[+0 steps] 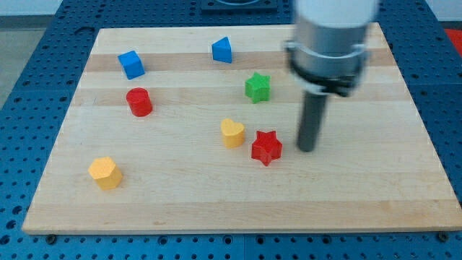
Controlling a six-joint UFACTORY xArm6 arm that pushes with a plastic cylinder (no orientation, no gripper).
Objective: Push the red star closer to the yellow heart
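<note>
On the wooden counter (144, 202), my tip (307, 149), a bare rod with no pincer to open or hold, is sitting just right of the red star (266, 147), so I am aiming a slow push leftward toward the yellow heart (232, 133).

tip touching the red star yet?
No: my tip sits just off the view's right of the red star, a thin gap between.

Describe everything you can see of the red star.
The red star is a small, chunky block with rounded points and a flat top, plain red, looking like painted wood or plastic. It lies flat on the wooden board, right of centre. The yellow heart sits close on its left, slightly higher in the view, apparently not touching. My tip stands just to its right, with a narrow gap.
</note>
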